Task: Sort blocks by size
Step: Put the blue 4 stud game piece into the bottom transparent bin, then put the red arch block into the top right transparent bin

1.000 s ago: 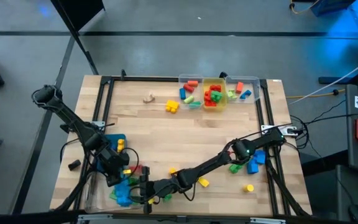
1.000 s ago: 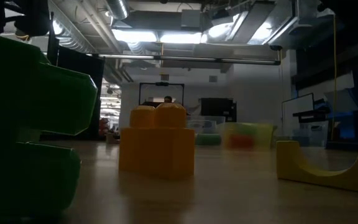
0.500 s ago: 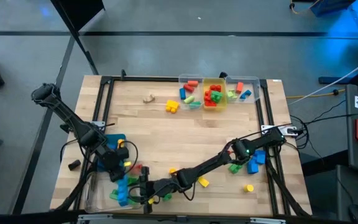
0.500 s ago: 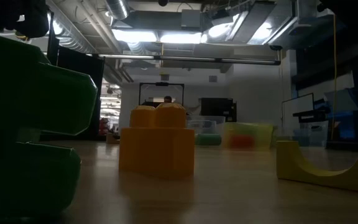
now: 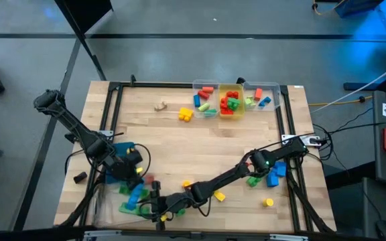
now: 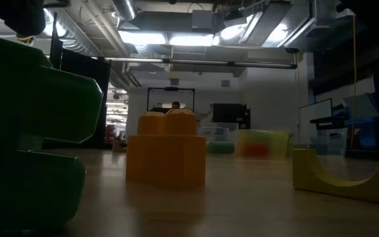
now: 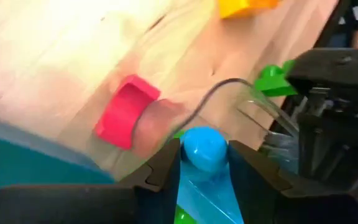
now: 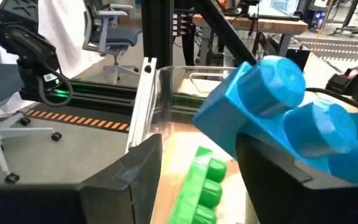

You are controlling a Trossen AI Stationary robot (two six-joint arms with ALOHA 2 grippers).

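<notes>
**Desk:** What do you see from above?

**Me:** I have the left gripper point(image 5: 134, 175) low at the table's point(image 5: 213, 144) near left corner, beside a heap of blocks point(image 5: 134, 197) in blue and green. The right gripper point(image 5: 158, 204) reaches across to that same heap. More blocks sit in three bins point(image 5: 235, 100) at the far edge, and a few lie by the right arm.

**Desk:** And at table height?

**Me:** A yellow block point(image 6: 166, 150) stands upright mid-table, a green block point(image 6: 28, 131) looms close, and a yellow arch point(image 6: 344, 174) lies farther over.

**Desk:** Left wrist?

**Me:** My fingers point(image 7: 166, 165) are clamped on a blue block point(image 7: 204, 152), partly closed around it. A red block point(image 7: 124, 112) lies on the wood beyond.

**Desk:** Right wrist?

**Me:** The jaws stand half open and empty, with a blue brick point(image 8: 272, 118) beyond them. A green brick point(image 8: 201, 183) lies underneath.
</notes>
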